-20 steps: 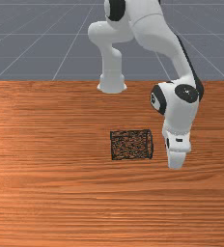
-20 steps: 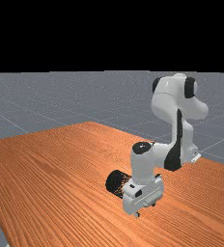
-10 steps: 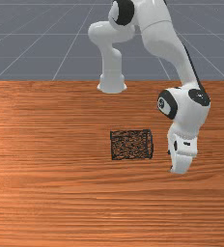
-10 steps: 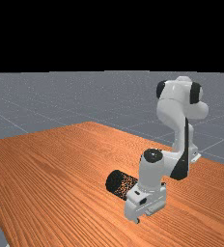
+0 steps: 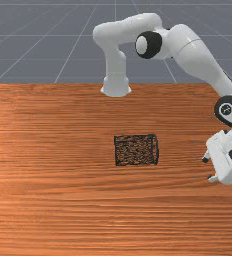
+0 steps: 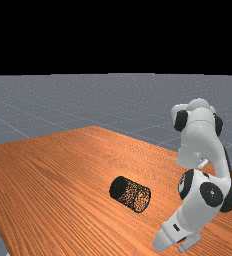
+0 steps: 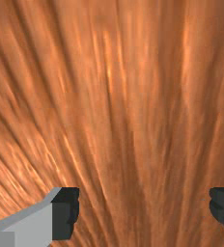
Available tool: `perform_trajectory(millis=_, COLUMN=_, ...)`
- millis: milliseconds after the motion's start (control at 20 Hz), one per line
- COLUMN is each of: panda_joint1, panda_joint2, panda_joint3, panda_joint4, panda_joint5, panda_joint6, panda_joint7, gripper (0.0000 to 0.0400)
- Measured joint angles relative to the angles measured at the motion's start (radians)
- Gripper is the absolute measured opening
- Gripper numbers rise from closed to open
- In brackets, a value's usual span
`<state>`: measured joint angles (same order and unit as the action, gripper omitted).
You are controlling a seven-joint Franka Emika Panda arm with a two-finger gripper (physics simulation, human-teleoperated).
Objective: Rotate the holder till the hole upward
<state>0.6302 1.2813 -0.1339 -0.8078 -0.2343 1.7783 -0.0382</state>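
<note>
We face the arm across the table; from farther off we share both; our wrist view looks down close.

The holder lies on its side on the table. In the front view, the foot of the arm stands behind the holder, at the far edge of the table. The arm goes from there to the front view's right and comes down toward the viewer. The jaws are to the front view's right of the holder, well apart from it. In the far view, the holder is to the left of the jaws and farther back. In the wrist view, the table is past the jaws.
</note>
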Motion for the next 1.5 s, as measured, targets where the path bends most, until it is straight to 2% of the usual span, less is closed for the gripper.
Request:
perform_trajectory(millis=150, panda_joint1=0.056, panda_joint2=-0.025, panda_joint3=-0.03, panda_joint4=-0.062, panda_joint5=-0.039, panda_joint6=-0.042, panda_joint7=0.048, gripper=0.04)
perform_trajectory(millis=250, panda_joint1=0.102, panda_joint2=-0.054, panda_joint3=-0.048, panda_joint4=-0.131, panda_joint5=-0.066, panda_joint6=-0.07, panda_joint7=0.088, gripper=0.0372)
perform_trajectory(millis=300, panda_joint1=0.108, panda_joint2=-0.073, panda_joint3=-0.057, panda_joint4=-0.172, panda_joint5=-0.079, panda_joint6=-0.06, panda_joint7=0.091, gripper=0.0388)
perform_trajectory(millis=450, panda_joint1=0.108, panda_joint2=-0.138, panda_joint3=-0.093, panda_joint4=-0.321, panda_joint5=-0.125, panda_joint6=-0.014, panda_joint7=0.096, gripper=0.04)
perform_trajectory(millis=500, panda_joint1=0.123, panda_joint2=-0.092, panda_joint3=-0.136, panda_joint4=-0.263, panda_joint5=-0.168, panda_joint6=-0.099, panda_joint7=0.094, gripper=0.0398)
perform_trajectory(millis=650, panda_joint1=0.103, panda_joint2=-0.202, panda_joint3=-0.119, panda_joint4=-0.464, panda_joint5=-0.169, panda_joint6=0.064, panda_joint7=0.09, gripper=0.04)
perform_trajectory(millis=700, panda_joint1=0.083, panda_joint2=-0.191, panda_joint3=-0.109, panda_joint4=-0.437, panda_joint5=-0.15, panda_joint6=0.022, panda_joint7=0.051, gripper=0.0394)
perform_trajectory(millis=850, panda_joint1=0.06, panda_joint2=-0.237, panda_joint3=-0.119, panda_joint4=-0.527, panda_joint5=-0.166, panda_joint6=0.075, panda_joint7=0.024, gripper=0.0383)
perform_trajectory(millis=900, panda_joint1=0.05, panda_joint2=-0.255, panda_joint3=-0.125, panda_joint4=-0.564, panda_joint5=-0.173, panda_joint6=0.098, panda_joint7=0.016, gripper=0.0383)
perform_trajectory(millis=950, panda_joint1=0.06, panda_joint2=-0.294, panda_joint3=-0.149, panda_joint4=-0.658, panda_joint5=-0.214, panda_joint6=0.193, panda_joint7=0.056, gripper=0.04)
perform_trajectory(millis=1000, panda_joint1=0.055, panda_joint2=-0.307, panda_joint3=-0.156, panda_joint4=-0.686, panda_joint5=-0.225, panda_joint6=0.216, panda_joint7=0.052, gripper=0.04)
perform_trajectory(millis=1100, panda_joint1=0.029, panda_joint2=-0.299, panda_joint3=-0.15, panda_joint4=-0.666, panda_joint5=-0.198, panda_joint6=0.209, panda_joint7=0.045, gripper=0.0394)
perform_trajectory(millis=1150, panda_joint1=0.015, panda_joint2=-0.286, panda_joint3=-0.146, panda_joint4=-0.636, panda_joint5=-0.19, panda_joint6=0.206, panda_joint7=0.029, gripper=0.0371)
perform_trajectory(millis=1200, panda_joint1=0.001, panda_joint2=-0.266, panda_joint3=-0.143, panda_joint4=-0.593, panda_joint5=-0.183, panda_joint6=0.196, panda_joint7=0.013, gripper=0.0364)
perform_trajectory(millis=1250, panda_joint1=0.014, panda_joint2=-0.234, panda_joint3=-0.164, panda_joint4=-0.548, panda_joint5=-0.201, panda_joint6=0.179, panda_joint7=0.041, gripper=0.04)
perform_trajectory(millis=1300, panda_joint1=-0.014, panda_joint2=-0.221, panda_joint3=-0.144, panda_joint4=-0.51, panda_joint5=-0.176, panda_joint6=0.165, panda_joint7=-0.008, gripper=0.0388)
perform_trajectory(millis=1350, panda_joint1=-0.002, panda_joint2=-0.203, panda_joint3=-0.163, panda_joint4=-0.487, panda_joint5=-0.193, panda_joint6=0.157, panda_joint7=0.02, gripper=0.04)
perform_trajectory(millis=1500, panda_joint1=-0.019, panda_joint2=-0.226, panda_joint3=-0.145, panda_joint4=-0.503, panda_joint5=-0.174, panda_joint6=0.158, panda_joint7=-0.017, gripper=0.04)
